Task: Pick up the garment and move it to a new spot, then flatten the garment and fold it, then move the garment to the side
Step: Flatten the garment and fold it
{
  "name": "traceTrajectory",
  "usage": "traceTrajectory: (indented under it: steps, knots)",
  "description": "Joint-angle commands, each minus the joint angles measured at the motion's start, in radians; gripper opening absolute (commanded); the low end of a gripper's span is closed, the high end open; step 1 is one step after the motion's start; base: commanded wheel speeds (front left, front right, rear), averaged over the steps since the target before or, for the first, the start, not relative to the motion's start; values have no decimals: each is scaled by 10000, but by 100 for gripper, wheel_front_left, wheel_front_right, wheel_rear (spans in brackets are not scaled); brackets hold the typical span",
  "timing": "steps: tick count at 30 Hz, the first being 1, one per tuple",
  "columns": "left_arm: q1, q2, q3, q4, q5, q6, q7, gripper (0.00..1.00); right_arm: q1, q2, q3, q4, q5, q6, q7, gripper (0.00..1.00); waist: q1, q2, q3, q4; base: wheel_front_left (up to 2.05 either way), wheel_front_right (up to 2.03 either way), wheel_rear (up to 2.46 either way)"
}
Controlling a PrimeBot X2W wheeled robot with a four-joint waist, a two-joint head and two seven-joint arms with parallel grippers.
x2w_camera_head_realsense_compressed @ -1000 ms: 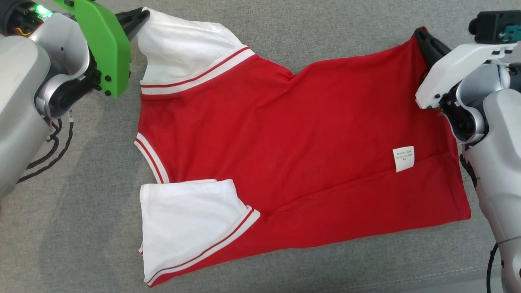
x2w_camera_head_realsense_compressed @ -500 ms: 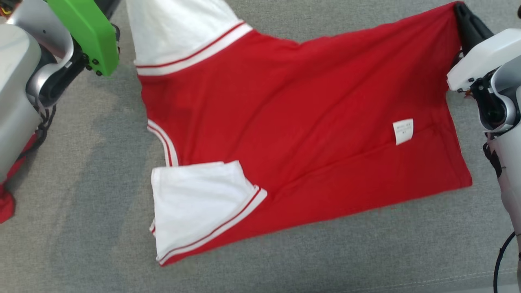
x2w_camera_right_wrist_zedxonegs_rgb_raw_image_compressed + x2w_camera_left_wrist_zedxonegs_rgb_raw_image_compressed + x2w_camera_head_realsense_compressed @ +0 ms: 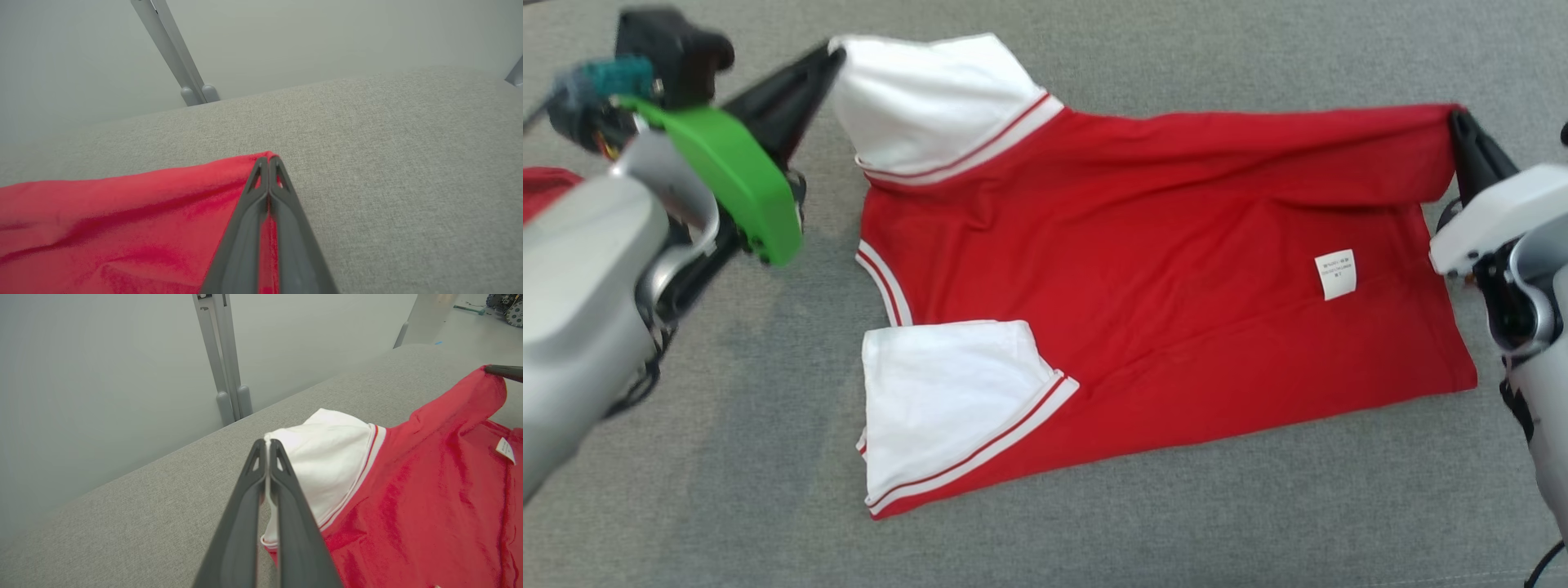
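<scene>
A grey cushion [image 3: 1094,547] holds the shirt [image 3: 1160,269], spread at its centre. The left gripper [image 3: 836,52] pinches the white sleeve [image 3: 931,98] at the shirt's ten o'clock; the right gripper [image 3: 1458,122] is clamped on its red corner [image 3: 1433,118] at two o'clock.

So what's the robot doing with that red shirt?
It is holding the red shirt by its far edge with both arms. The left jaws are shut on the corner of the far white sleeve, and the right jaws are shut on the far hem corner. The rest of the shirt, with its near white sleeve, lies spread on the grey cushion.
</scene>
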Motion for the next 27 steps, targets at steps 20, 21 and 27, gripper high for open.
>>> traceTrajectory:
  steps: [20,21,27]
  knots:
    - [3855,1693,-599,-4075,77,2127,-304,0,2712,-746,-115,-353,-16,1,-28,0,0,0,-1353,956,0,0,0]
    - [3961,1728,-614,-4223,121,2193,-271,0,2773,-750,-166,-358,-44,1,-13,0,0,0,-1367,976,0,0,0]
    - [4726,1633,-717,-4814,258,2557,-61,0,3208,-815,-302,-161,-260,1,220,0,0,0,-1445,1075,0,0,0]
